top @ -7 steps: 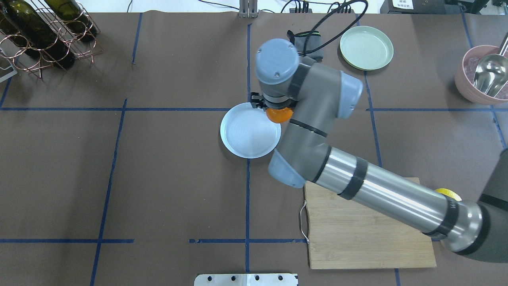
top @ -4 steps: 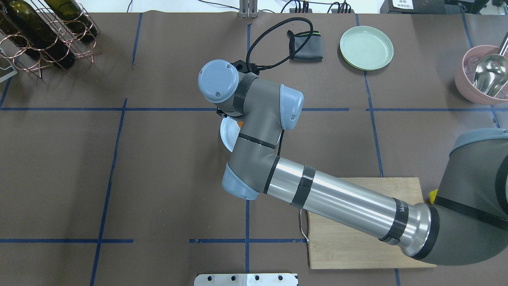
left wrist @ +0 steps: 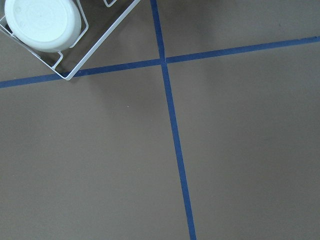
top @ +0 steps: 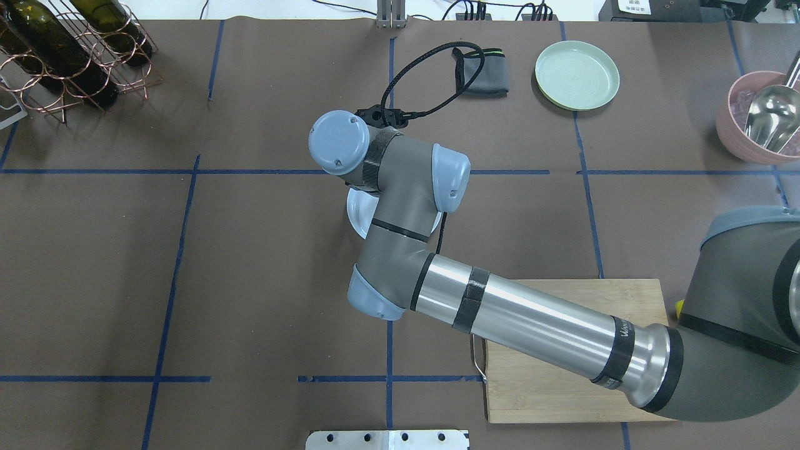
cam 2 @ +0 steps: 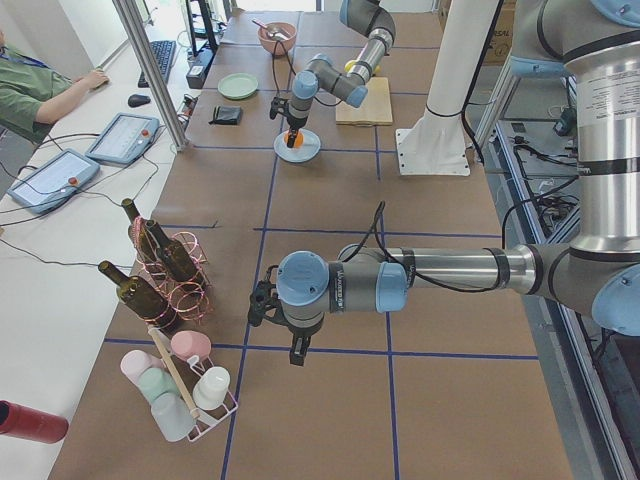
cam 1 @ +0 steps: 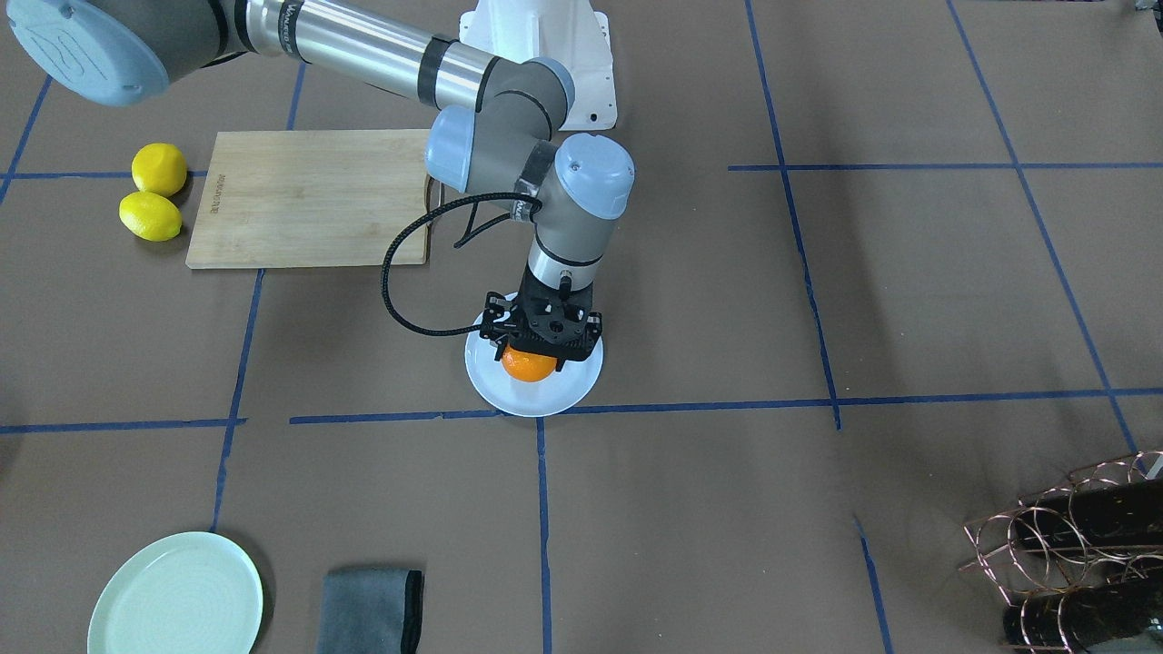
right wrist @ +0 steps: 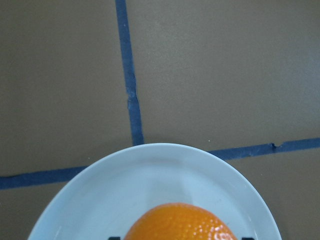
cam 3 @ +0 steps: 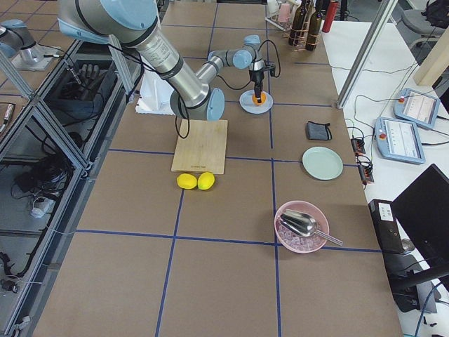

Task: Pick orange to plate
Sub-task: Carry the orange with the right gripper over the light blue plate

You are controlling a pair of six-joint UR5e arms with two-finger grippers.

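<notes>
The orange (cam 1: 529, 365) sits between the black fingers of my right gripper (cam 1: 536, 352), which is shut on it over the middle of the bluish-white plate (cam 1: 574, 391). I cannot tell whether the fruit touches the plate. The right wrist view shows the orange (right wrist: 182, 222) at the bottom edge with the plate (right wrist: 150, 175) beneath it. From overhead only a sliver of the plate (top: 355, 212) shows past the arm, and the orange is hidden. My left gripper (cam 2: 258, 305) hangs over bare table far from the plate; I cannot tell if it is open or shut.
Two lemons (cam 1: 159, 168) (cam 1: 150, 216) lie beside a wooden board (cam 1: 309, 198). A mint-green plate (cam 1: 177, 595) and grey cloth (cam 1: 368, 610) are on the operators' side. A bottle rack (cam 1: 1072, 545) and a pink bowl with scoop (top: 765, 119) stand at the table's ends.
The right arm swung left with the orange, from the plate's right rim to over its middle, and now covers most of the plate overhead.
</notes>
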